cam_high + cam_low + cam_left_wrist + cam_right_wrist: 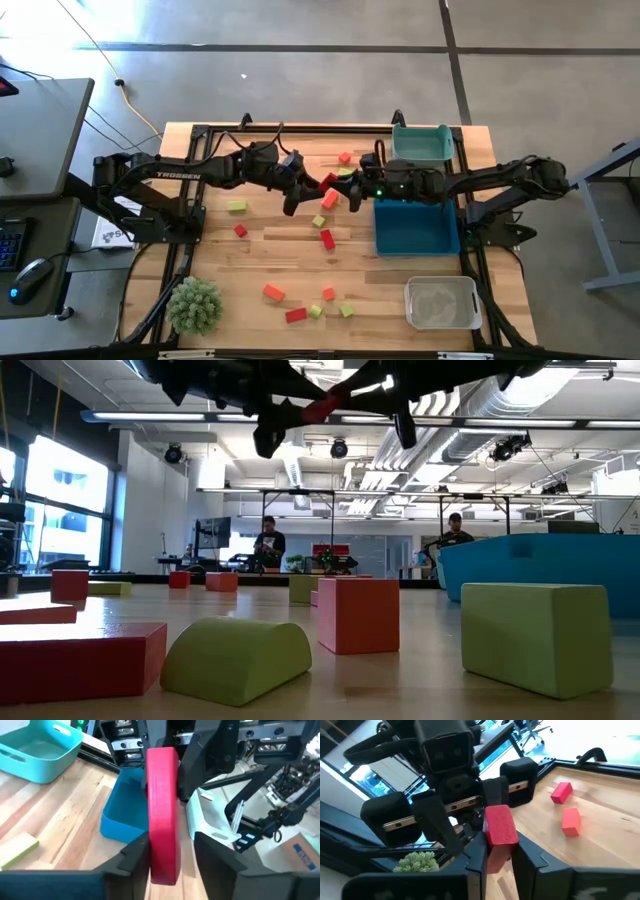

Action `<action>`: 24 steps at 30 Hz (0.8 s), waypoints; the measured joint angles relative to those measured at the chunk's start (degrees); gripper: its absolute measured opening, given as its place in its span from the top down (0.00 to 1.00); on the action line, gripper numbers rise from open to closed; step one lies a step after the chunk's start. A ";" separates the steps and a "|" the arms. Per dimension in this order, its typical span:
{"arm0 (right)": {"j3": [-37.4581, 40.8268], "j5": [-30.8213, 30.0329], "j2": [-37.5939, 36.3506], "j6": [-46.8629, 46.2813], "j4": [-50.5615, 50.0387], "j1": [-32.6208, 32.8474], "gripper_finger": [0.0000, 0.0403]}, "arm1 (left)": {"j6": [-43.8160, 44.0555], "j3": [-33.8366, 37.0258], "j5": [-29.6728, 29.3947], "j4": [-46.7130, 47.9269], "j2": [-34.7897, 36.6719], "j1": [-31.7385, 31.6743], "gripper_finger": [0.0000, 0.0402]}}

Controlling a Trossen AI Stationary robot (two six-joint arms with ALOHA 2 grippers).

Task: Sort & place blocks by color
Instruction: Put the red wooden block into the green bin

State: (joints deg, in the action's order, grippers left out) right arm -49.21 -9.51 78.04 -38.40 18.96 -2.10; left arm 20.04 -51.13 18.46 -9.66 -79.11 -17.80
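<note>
Red bar block is hanging in the air above the middle of the table, with the right gripper alone pinching it. Left gripper has one end loosely between its two opened dark fingers; right gripper is clamping the opposite end, and the two are meeting nose to nose, seen in the high view just beside the dark blue bin.

Other blocks are lying loose on the wood: an orange one near the far edge, a yellow-green one toward the left edge, a red one at the centre, and a small group of red, orange and green near the front edge. Teal bin is sitting at the far right corner, a clear bin at the near right corner, and a spiky green plant ball at the near left corner.
</note>
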 joint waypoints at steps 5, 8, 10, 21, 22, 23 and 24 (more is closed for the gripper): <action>0.07 -4.79 0.07 -0.15 -1.19 0.75 0.89 | -0.89 0.00 0.10 1.92 0.02 -1.48 0.55; 0.09 -7.63 0.09 -0.22 -2.62 0.54 0.89 | -2.01 -0.02 -0.16 4.02 0.04 -2.63 0.52; 0.11 -9.56 0.09 -0.21 -3.98 -0.17 0.89 | -2.58 -0.02 -0.28 5.29 0.04 -3.45 0.51; 0.11 -12.11 0.09 3.08 -14.22 -11.00 0.89 | -0.15 -0.02 -2.57 7.21 0.05 -8.44 0.51; 0.11 -12.10 0.09 4.15 -14.59 -12.29 0.89 | 0.29 -0.02 -3.33 7.85 0.04 -8.80 0.51; 0.11 -11.96 0.09 5.41 -14.84 -13.70 0.89 | 0.73 -0.02 -3.95 8.45 0.04 -9.17 0.51; 0.11 -11.54 0.00 6.76 -14.97 -15.03 0.89 | 0.87 -0.02 -4.41 9.01 0.04 -9.59 0.51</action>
State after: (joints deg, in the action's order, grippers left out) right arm -49.10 -21.05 78.04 -31.64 3.99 -17.13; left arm 20.91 -51.16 14.05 -0.65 -79.07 -27.39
